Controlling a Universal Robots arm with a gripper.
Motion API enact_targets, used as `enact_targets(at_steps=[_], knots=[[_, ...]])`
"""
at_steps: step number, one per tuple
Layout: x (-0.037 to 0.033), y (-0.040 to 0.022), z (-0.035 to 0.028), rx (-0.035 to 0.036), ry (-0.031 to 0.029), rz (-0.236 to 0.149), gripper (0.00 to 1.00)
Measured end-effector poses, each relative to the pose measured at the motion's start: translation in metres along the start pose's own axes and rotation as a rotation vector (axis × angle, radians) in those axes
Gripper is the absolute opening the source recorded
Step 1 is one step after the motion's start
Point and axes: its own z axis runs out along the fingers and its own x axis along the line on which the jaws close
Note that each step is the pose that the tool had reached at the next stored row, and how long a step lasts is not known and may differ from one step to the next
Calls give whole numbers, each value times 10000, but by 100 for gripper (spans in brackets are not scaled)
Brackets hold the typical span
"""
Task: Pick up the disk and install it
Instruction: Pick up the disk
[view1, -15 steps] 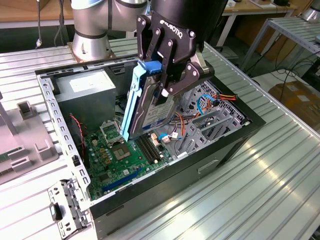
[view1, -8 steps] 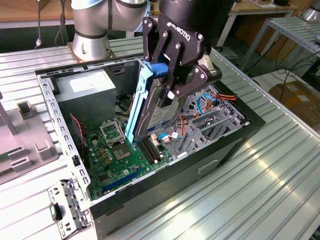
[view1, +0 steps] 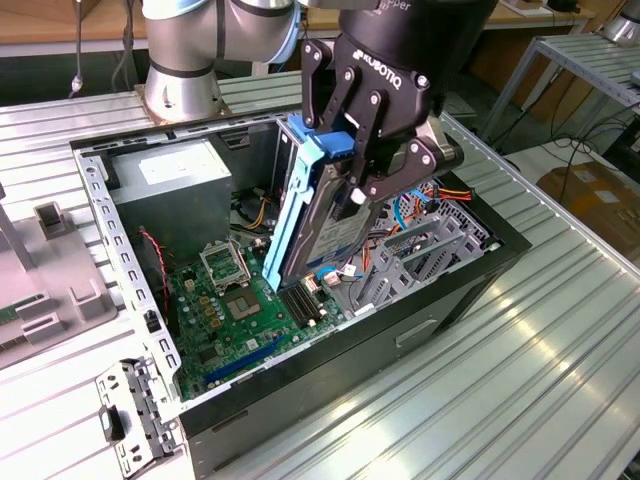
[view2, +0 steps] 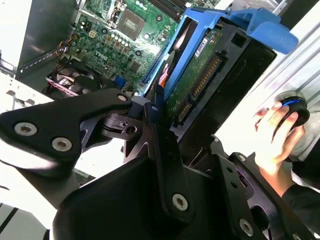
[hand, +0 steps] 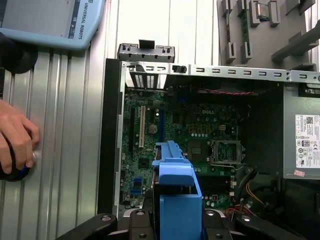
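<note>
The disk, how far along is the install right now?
Pickup looks done: the gripper is shut on the disk, which is off every surface. In hand: it hangs tilted over the open computer case, above the motherboard. Left: it is not yet seated in the drive cage.

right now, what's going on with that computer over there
The arm's gripper is clamped on the disk, holding it tilted on end in the open computer case, its lower end over the motherboard. It is not seated in anything yet. A person's hand rests on a knob beside the case.
</note>
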Motion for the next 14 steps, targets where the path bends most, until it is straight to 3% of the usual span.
enact_targets(at_steps=[14], knots=[[164, -155, -15, -37, -3, 1, 37]])
